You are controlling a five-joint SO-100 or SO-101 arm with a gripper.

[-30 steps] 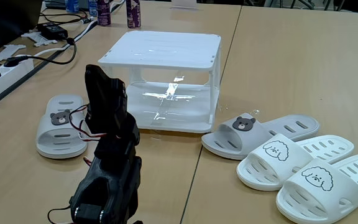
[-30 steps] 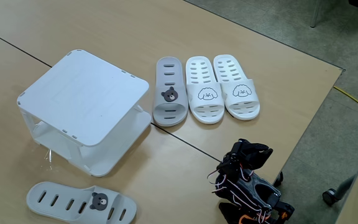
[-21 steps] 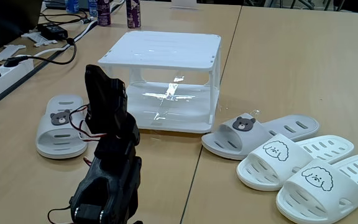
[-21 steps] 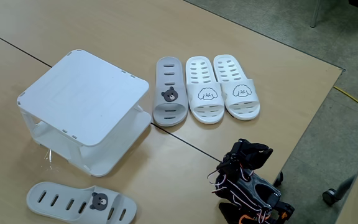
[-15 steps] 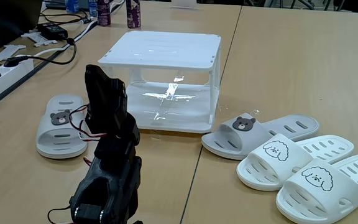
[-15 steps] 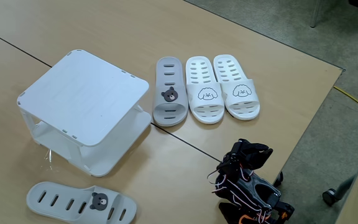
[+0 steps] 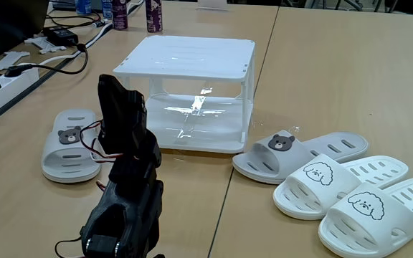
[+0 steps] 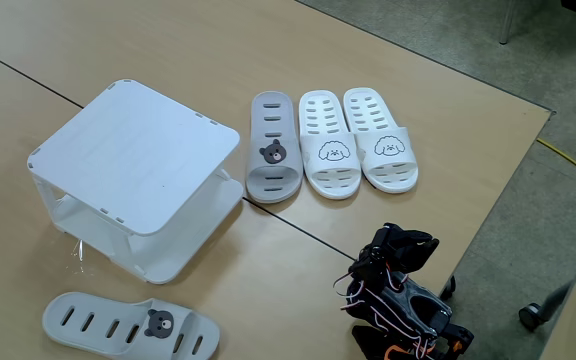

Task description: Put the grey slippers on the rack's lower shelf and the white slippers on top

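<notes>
Left grey slipper [image 7: 69,144]: lies flat on the wooden table [image 7: 321,93], left of the arm in a fixed view; in the other fixed view it [image 8: 128,324] sits close to the bottom edge of the picture, in front of the rack and apart from it.
Arm [image 7: 126,179]: black, folded, standing between that slipper and the rack's front; in a fixed view it [image 8: 398,290] sits at the table's near corner, close to the edge.
Gripper [image 7: 112,92]: raised in front of the rack, holding nothing; whether the jaws are parted or closed, I cannot tell.
Rack [image 7: 192,68]: white, two tiers, nothing on its solid top; open front faces the arm.
Lower shelf [image 7: 206,118]: glossy, bare, with open room across its width.
Right grey slipper [image 7: 296,152]: just beside the rack's right front corner, bear face toward the arm; seen from above [image 8: 273,147] its toe nearly touches the rack's base.
White slippers [image 7: 350,190]: side by side, right of the grey one, the nearer one touching it; in the other fixed view [image 8: 356,140] they lie parallel, with bare table around them toward the far edge.
Table seam: a dark line runs under the rack and between the arm and the three slippers.
Change since a second ago: none; arm, rack and all four slippers lie where they were.
</notes>
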